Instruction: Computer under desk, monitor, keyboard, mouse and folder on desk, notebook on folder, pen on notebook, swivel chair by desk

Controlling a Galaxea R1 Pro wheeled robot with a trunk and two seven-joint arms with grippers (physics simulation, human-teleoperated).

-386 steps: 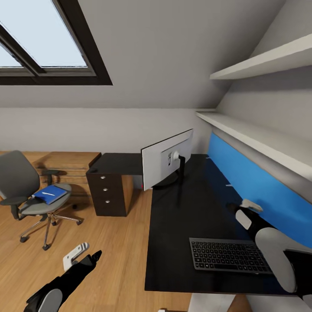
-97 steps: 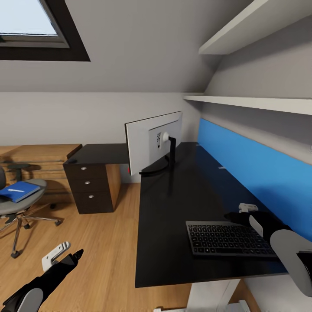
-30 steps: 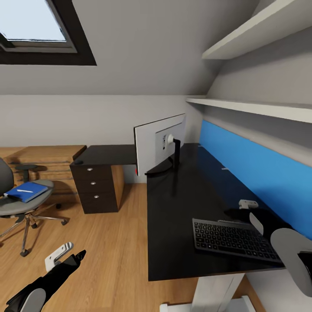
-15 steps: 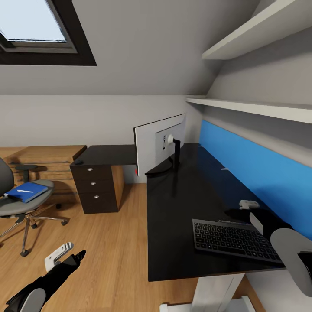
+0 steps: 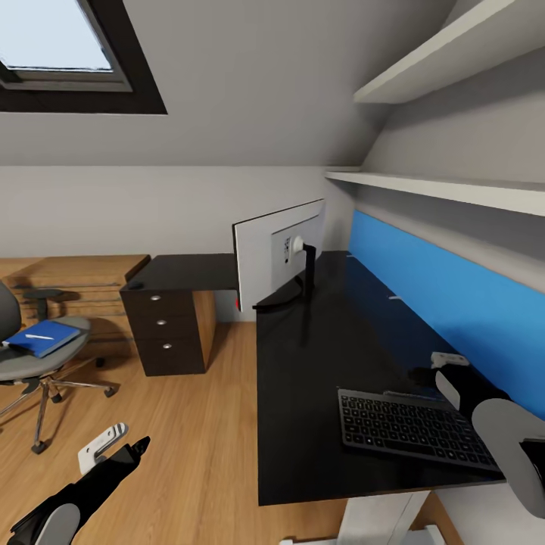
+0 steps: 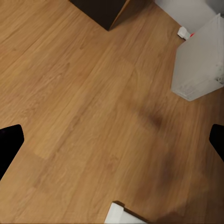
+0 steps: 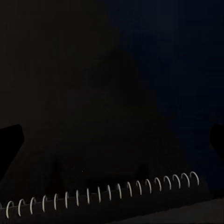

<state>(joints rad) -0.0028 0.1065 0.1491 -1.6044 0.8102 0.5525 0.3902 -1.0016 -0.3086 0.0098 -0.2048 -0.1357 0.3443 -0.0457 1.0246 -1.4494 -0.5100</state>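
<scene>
The black desk [image 5: 318, 356] carries the monitor [image 5: 278, 257], its white back towards me, and the keyboard [image 5: 412, 428] near the front right. My right gripper [image 5: 433, 366] hovers open just behind the keyboard. In its wrist view the fingertips [image 7: 10, 140] spread over the dark top, beside a white spiral binding [image 7: 102, 192] on a dark flat thing, perhaps the notebook. The swivel chair [image 5: 23, 363] at far left holds the blue folder [image 5: 42, 338] with the white pen [image 5: 36, 336] on it. My left gripper [image 5: 119, 446] hangs open over the floor; its wrist view shows the pale computer [image 6: 198, 60].
A small black rounded thing [image 5: 132, 285], possibly the mouse, lies on the desk end above the black drawers [image 5: 170, 333]. A blue panel [image 5: 446, 303] and white shelves [image 5: 439, 185] line the wall on the right. A wooden chest [image 5: 76, 284] stands behind the chair. Open wood floor [image 5: 189, 431] lies between chair and desk.
The view has shifted a little. My right gripper has slid slightly toward the blue panel behind the keyboard. The left arm hangs as before.
</scene>
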